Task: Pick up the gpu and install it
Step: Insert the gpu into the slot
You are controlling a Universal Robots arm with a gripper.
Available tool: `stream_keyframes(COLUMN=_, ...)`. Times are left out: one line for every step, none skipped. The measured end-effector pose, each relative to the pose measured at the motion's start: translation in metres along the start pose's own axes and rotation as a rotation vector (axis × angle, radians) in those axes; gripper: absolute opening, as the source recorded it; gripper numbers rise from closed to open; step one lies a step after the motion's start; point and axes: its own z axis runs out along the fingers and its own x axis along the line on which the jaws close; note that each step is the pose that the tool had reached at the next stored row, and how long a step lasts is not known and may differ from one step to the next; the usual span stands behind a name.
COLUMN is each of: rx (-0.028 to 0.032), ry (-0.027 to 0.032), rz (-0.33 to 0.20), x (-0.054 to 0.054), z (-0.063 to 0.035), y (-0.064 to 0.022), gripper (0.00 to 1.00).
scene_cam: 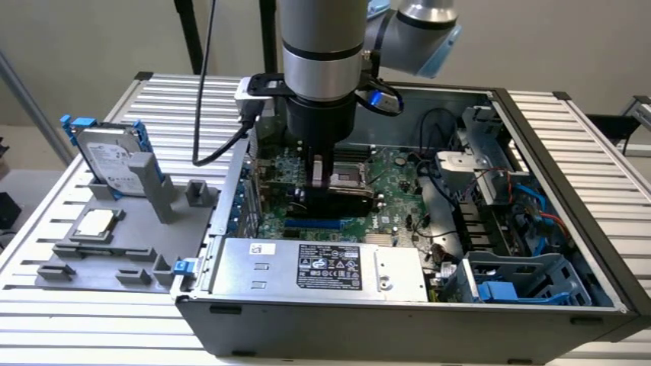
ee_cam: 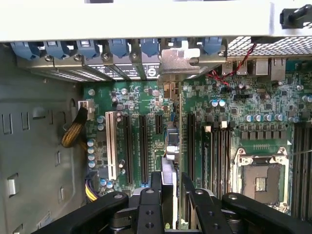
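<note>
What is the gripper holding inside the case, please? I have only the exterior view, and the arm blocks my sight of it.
Observer: The wrist view shows the gpu edge-on between the fingers of the gripper.
Operator: Thank you. Where is its metal end?
Observer: The bracket lies by the slot openings in the rear wall of the case, beside the blue slot clips.
Operator: Are the neighbouring slots taken?
Observer: No. The long black slots next to the card are empty.
</note>
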Motion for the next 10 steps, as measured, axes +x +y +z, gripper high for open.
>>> stream_keyframes(rx=-0.0001, ry=0.0, rz=0.0, x=0.0, z=0.0001, y=0.0, gripper=0.27)
stream_keyframes(rx=0.0, ry=-0.0001, rz=0.0, x=0.0, z=0.0002, y=0.0001, gripper=0.27)
stream_keyframes(rx=0.0, ry=-0.0002, rz=0.0, x=0.0, z=0.0004, y=0.0001, gripper=0.27)
stream_keyframes(rx=0.0001, ry=-0.0003, rz=0.002, x=0.0, z=0.0007, y=0.0004, gripper=0.27)
stream_keyframes(rx=0.0001, ry=-0.0003, rz=0.004, x=-0.0002, z=0.0011, y=0.0009, gripper=0.27)
stream_keyframes(rx=0.0003, ry=-0.0002, rz=0.006, x=-0.0006, z=0.0015, y=0.0014, gripper=0.27)
stream_keyframes(rx=0.0006, ry=0.0, rz=0.009, x=-0.0011, z=0.0019, y=0.002, gripper=0.27)
stream_keyframes(rx=0.001, ry=0.0, rz=0.012, x=-0.0017, z=0.0025, y=0.0027, gripper=0.27)
stream_keyframes(rx=0.0024, ry=-0.0002, rz=0.013, x=-0.0019, z=0.0034, y=0.004, gripper=0.27)
stream_keyframes(rx=0.0036, ry=-0.0001, rz=0.013, x=-0.0018, z=0.004, y=0.0052, gripper=0.27)
